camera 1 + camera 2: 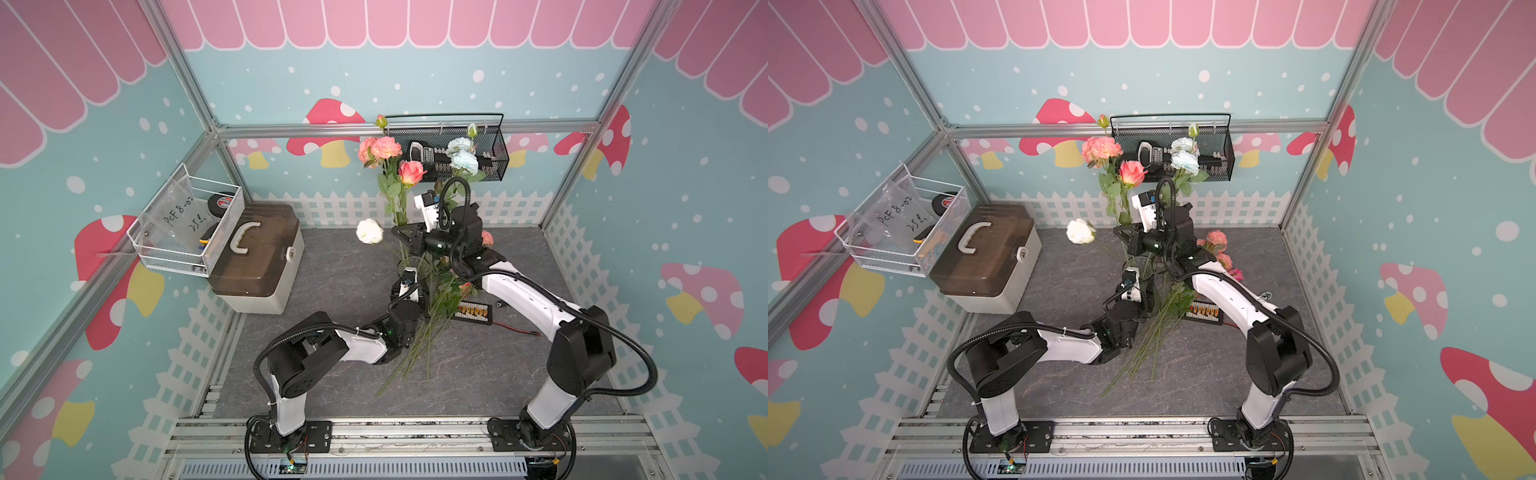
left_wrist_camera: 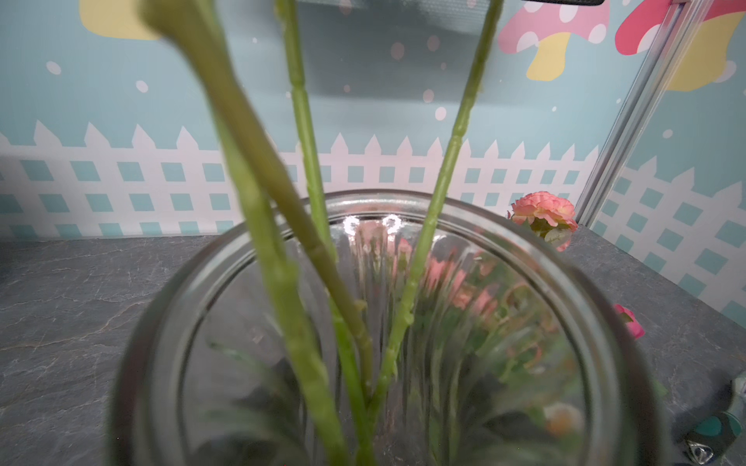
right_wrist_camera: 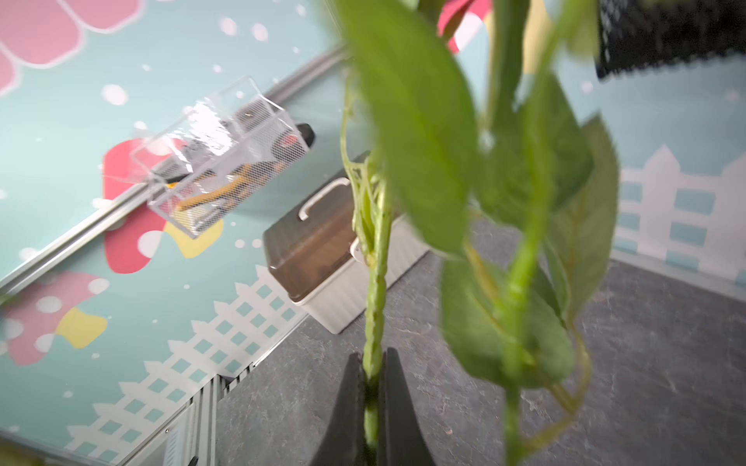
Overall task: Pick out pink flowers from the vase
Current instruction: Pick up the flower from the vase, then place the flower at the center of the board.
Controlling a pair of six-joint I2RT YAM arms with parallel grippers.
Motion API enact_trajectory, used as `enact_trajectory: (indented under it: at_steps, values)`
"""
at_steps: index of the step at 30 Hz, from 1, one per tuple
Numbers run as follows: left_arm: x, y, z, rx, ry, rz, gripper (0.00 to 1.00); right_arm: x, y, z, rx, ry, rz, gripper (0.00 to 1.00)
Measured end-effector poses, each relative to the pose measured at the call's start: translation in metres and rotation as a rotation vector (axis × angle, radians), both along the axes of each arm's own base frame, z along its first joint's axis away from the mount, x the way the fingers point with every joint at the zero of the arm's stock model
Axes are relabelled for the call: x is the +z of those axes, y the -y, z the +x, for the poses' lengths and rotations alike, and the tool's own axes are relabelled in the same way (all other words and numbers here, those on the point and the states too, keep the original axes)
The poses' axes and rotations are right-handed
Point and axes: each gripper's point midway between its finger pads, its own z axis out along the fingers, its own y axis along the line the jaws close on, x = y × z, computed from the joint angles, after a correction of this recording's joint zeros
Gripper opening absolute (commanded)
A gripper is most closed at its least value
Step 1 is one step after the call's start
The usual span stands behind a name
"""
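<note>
1. We see the vase point(image 1: 1141, 270) upright near the middle of the desk point(image 1: 340, 291), between the two arms.
2. The left jaws are closed about the vase. The left wrist view looks straight into its mouth, where the rim point(image 2: 403, 198) rings several green stems point(image 2: 306, 161).
3. The right jaws hang above the vase and pinch one thin stem point(image 3: 377, 302) between black fingers point(image 3: 347, 403). We cannot tell which bloom it carries.
4. Pink flowers point(image 1: 379, 148) stand in the vase, their peach heads high above it toward the back wall, with a coral rose point(image 1: 412, 172) just below them.
5. Loose pink flowers point(image 1: 1217, 240) lie on the desk just right of the vase, with heads toward the back and long bare ends point(image 1: 419, 345) fanned toward the front.
6. Blue blooms point(image 1: 462, 154) rise at the back beside the pink ones, and a white rose point(image 1: 369, 231) leans out to the left.
7. A box point(image 1: 257, 249) with a handle sits at the desk's back left.
</note>
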Motion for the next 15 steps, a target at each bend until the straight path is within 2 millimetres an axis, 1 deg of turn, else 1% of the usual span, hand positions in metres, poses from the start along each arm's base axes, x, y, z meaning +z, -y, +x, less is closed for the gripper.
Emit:
enact_trajectory:
  at_steps: [2, 4, 5, 7, 9, 11, 12, 13, 15]
  values:
    - [0.0, 0.0, 0.0, 0.0, 0.0, 0.0, 0.0, 0.039, 0.01, -0.021, 0.01, 0.098, 0.024, 0.0]
    - [0.0, 0.0, 0.0, 0.0, 0.0, 0.0, 0.0, 0.088, 0.027, -0.047, -0.005, 0.234, 0.053, 0.0]
    - [0.0, 0.0, 0.0, 0.0, 0.0, 0.0, 0.0, 0.106, 0.034, -0.057, -0.018, 0.285, 0.063, 0.0]
    - [0.0, 0.0, 0.0, 0.0, 0.0, 0.0, 0.0, 0.146, 0.058, -0.08, -0.093, 0.411, 0.083, 0.0]
    - [0.0, 0.0, 0.0, 0.0, 0.0, 0.0, 0.0, 0.174, 0.083, -0.095, -0.201, 0.504, 0.096, 0.0]
    - [0.0, 0.0, 0.0, 0.0, 0.0, 0.0, 0.0, 0.194, 0.115, -0.106, -0.355, 0.578, 0.101, 0.0]
    - [0.0, 0.0, 0.0, 0.0, 0.0, 0.0, 0.0, 0.199, 0.13, -0.109, -0.429, 0.601, 0.098, 0.0]
    - [0.0, 0.0, 0.0, 0.0, 0.0, 0.0, 0.0, 0.201, 0.147, -0.11, -0.516, 0.619, 0.093, 0.0]
    - [0.0, 0.0, 0.0, 0.0, 0.0, 0.0, 0.0, 0.201, 0.18, -0.108, -0.697, 0.623, 0.075, 0.0]
